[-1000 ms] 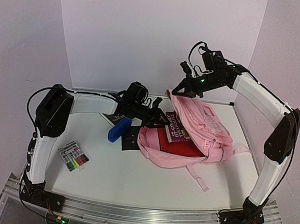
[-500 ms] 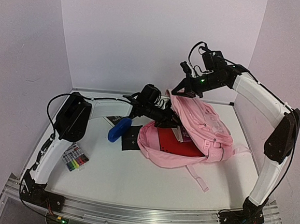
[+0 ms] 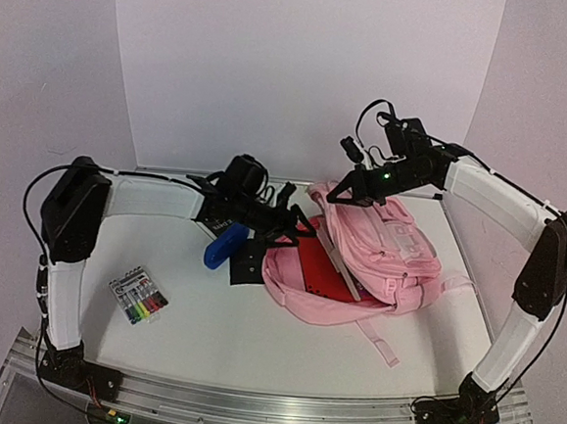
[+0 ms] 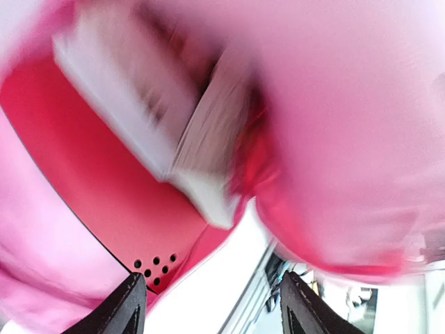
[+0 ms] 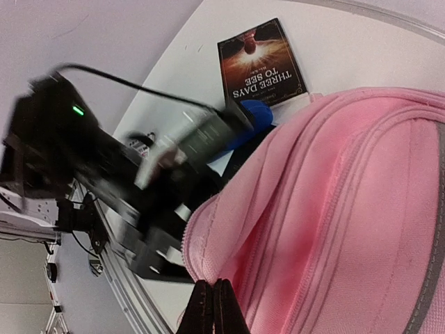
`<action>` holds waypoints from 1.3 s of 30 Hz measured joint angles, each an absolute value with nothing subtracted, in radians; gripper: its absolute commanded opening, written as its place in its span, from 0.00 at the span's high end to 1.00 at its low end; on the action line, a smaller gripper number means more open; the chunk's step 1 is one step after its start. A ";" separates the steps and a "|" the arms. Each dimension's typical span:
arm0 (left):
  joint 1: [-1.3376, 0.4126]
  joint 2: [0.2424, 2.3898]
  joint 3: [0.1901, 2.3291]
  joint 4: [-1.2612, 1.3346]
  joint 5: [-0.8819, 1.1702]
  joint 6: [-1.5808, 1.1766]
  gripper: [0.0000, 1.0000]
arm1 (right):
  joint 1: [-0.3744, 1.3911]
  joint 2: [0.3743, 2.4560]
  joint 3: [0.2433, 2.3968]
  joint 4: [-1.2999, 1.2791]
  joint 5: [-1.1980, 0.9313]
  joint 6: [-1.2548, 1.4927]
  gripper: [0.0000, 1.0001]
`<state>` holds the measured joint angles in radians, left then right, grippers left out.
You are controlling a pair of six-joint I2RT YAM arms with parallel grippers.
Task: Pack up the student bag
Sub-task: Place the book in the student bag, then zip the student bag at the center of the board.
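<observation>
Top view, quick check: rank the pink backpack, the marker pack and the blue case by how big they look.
1. pink backpack, by far the largest.
2. marker pack.
3. blue case, narrower than the markers. Its far end lies close under the left arm, so part may be hidden.

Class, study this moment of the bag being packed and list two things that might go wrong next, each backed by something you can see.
1. The book leans on its edge in the mouth of the bag. The left hand is open and grips nothing, so the book may tip over or slide out.
2. The right hand pinches only a thin fold of the bag's top. If the fabric slips, the top may drop and close the opening.
</observation>
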<state>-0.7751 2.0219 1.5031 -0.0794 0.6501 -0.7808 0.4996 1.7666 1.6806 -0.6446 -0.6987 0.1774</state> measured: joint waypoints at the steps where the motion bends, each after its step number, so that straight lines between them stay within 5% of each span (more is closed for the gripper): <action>1: -0.763 1.977 1.493 -0.079 0.634 -0.777 0.33 | 0.499 1.753 1.655 -0.640 -0.700 0.165 1.00; 7: -0.681 1.804 1.434 -0.075 0.595 -0.766 0.30 | 0.497 1.692 1.511 -0.653 -0.706 0.037 1.00; 22: -0.669 1.885 1.498 -0.290 0.542 -0.540 0.21 | 0.495 1.618 1.319 -1.072 -0.525 -0.679 1.00; 39: -0.717 2.218 1.834 -0.348 0.589 -0.041 0.33 | 0.488 1.421 1.293 -1.232 -0.365 -0.926 1.00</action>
